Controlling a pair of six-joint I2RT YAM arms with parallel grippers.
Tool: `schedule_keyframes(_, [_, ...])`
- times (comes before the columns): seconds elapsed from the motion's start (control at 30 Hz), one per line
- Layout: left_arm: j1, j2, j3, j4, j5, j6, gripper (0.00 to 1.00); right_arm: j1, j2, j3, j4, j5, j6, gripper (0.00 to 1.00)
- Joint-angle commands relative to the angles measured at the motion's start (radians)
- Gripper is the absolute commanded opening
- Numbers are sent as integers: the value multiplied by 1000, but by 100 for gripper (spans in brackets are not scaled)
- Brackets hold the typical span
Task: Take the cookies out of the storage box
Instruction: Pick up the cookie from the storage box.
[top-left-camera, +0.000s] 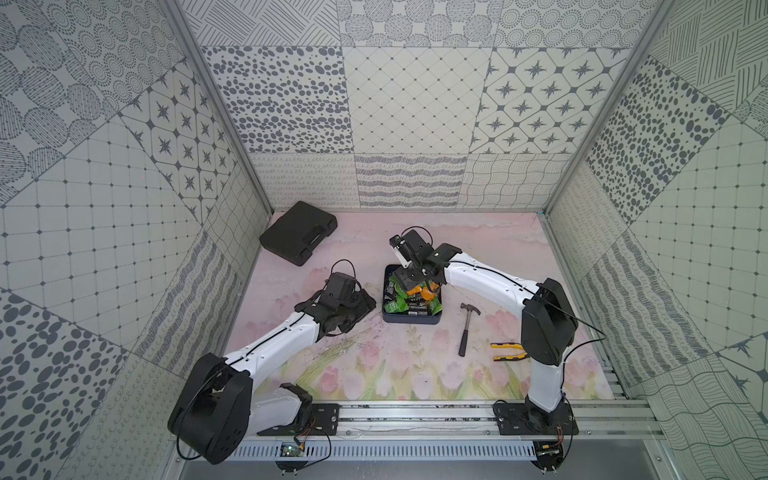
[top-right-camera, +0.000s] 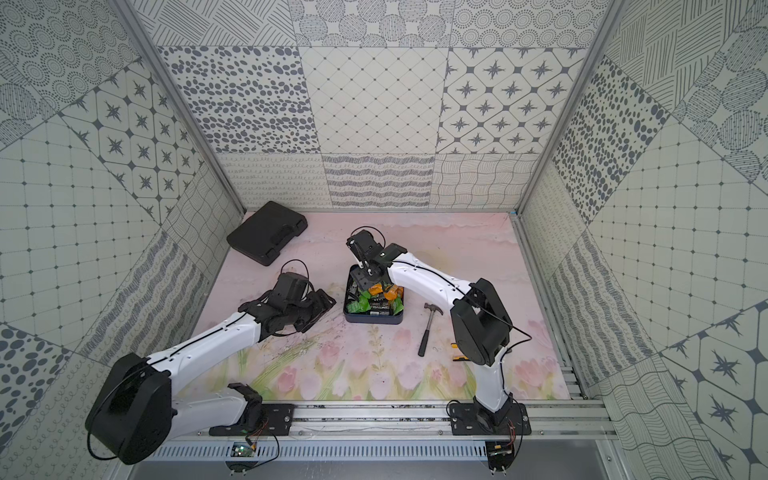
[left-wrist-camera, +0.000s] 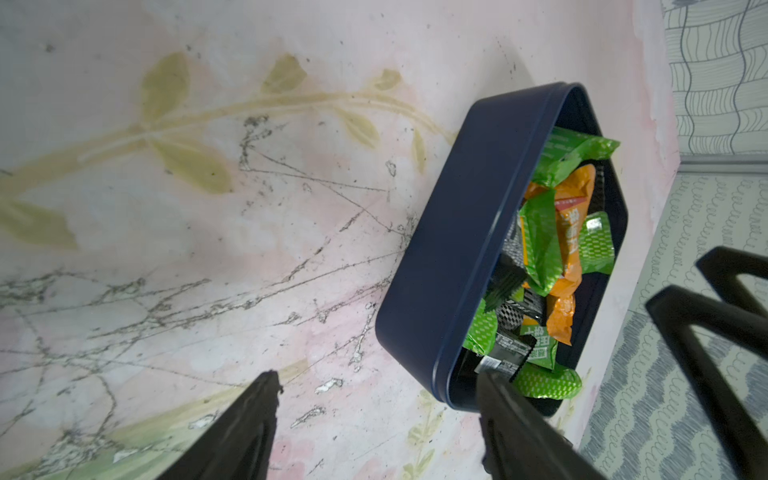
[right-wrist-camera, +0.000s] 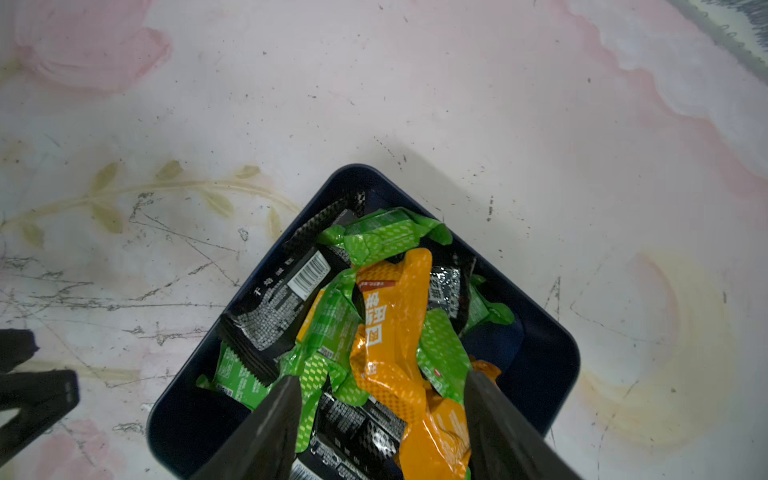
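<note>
cookies (right-wrist-camera: 390, 332): glossy crinkled foil wrappers | storage box (left-wrist-camera: 457, 249): smooth, satin | table (left-wrist-camera: 166, 291): scuffed matt

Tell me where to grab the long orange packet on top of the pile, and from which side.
Pinch the orange packet across its narrow width, mid-length, coming down from above. It lies topmost with both long edges exposed, and the walls of the storage box likely block a sideways approach. The open right gripper is still above the pile.
</note>
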Motion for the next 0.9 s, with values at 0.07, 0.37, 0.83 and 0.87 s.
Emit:
schedule_keyframes(0.07, [6, -59, -46, -8, -60, -143, 78, -3, 76, 55, 16, 36, -68, 65])
schedule_keyframes(0.37, [21, -114, -77, -25, -76, -159, 77, 9, 178, 124, -15, 70, -72, 53])
schedule_keyframes(0.83, [34, -140, -87, -31, -75, -164, 75, 20, 196, 136, -30, 119, -76, 24])
schedule_keyframes(0.87, [35, -141, -86, -30, -76, -163, 75, 21, 188, 135, -29, 121, -74, 21])
